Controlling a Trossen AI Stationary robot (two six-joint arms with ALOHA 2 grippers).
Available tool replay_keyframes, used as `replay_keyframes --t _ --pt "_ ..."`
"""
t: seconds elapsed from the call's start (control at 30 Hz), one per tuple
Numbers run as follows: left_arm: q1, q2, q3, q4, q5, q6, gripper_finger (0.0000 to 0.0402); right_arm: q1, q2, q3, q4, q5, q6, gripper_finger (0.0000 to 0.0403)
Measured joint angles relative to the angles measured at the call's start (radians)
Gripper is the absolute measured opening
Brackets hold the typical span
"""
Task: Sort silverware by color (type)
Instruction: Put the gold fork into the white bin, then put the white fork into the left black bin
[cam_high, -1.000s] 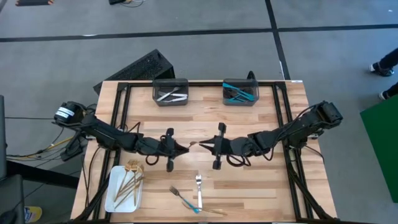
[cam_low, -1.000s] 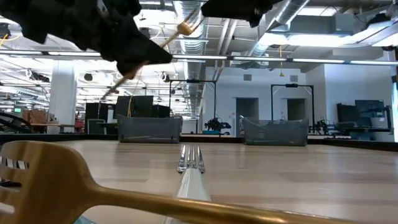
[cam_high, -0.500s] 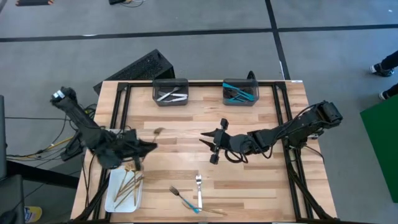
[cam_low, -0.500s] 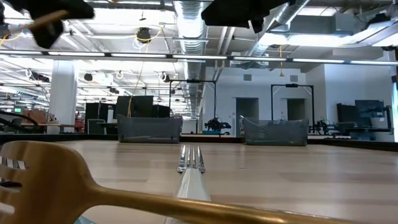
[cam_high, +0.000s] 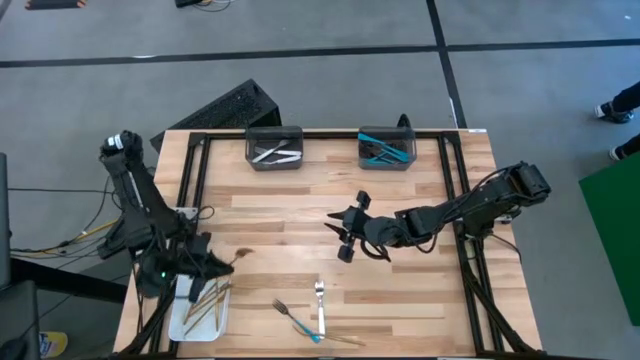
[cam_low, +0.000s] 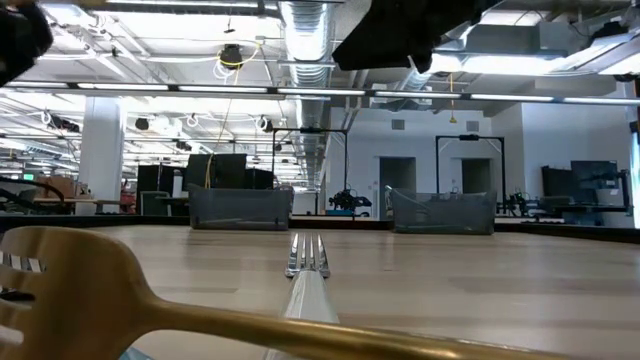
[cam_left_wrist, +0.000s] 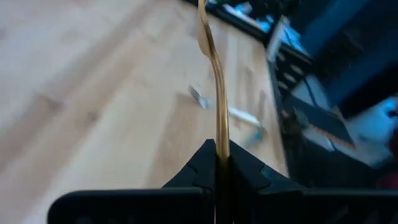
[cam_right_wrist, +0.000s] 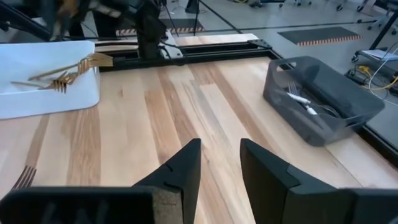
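Wooden counter (cam_high: 420, 300); left claw (cam_high: 210, 268) above white tray (cam_high: 180, 322), clamped on gold fork (cam_left_wrist: 214, 93); right claw (cam_high: 345, 232) mid-counter, fingers apart, empty; silver fork (cam_high: 320, 305) and blue-handled fork (cam_high: 292, 318) near front edge.

In the left wrist view the gold fork (cam_left_wrist: 216, 93) is fairly sharp but its head runs off the picture's edge, so its tines cannot be seen; the table beyond it is smeared, and the pale utensil (cam_left_wrist: 199, 98) lying there is too blurred to tell its kind. In the high view the left gripper (cam_high: 205, 268) is a dark mass over the white tray (cam_high: 187, 322), hiding part of the gold pieces there. In the low view a gold fork (cam_low: 90, 290) close to the lens is cut off at the edge and hides part of the table; both arms show only as dark shapes at the top. The bins' contents (cam_high: 385, 150) are too small to count.
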Motion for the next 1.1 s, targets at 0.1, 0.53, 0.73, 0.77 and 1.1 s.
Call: replay_keyframes --t 0.1,0.53,0.73,0.77,1.1 --pt "-0.063 0.066 0.000 -0.004 -0.007 -0.124 0.0005 0.000 0.000 0.000 0.005 0.000 0.000 0.0136" --pt "-0.233 0.308 0.000 -0.042 -0.070 -0.538 0.0005 -0.014 0.065 0.004 0.158 -0.083 -0.002 0.0136" --pt "-0.288 0.333 0.002 -0.117 -0.058 -0.590 0.0013 -0.018 0.146 0.000 0.223 -0.138 -0.002 0.0136" --pt "-0.291 0.334 0.002 -0.131 -0.058 -0.602 0.0015 -0.018 0.156 0.000 0.249 -0.150 -0.003 0.0136" --pt "-0.296 0.334 0.002 -0.247 0.008 -0.688 0.0089 -0.019 0.209 0.000 0.304 -0.188 -0.003 0.0136"
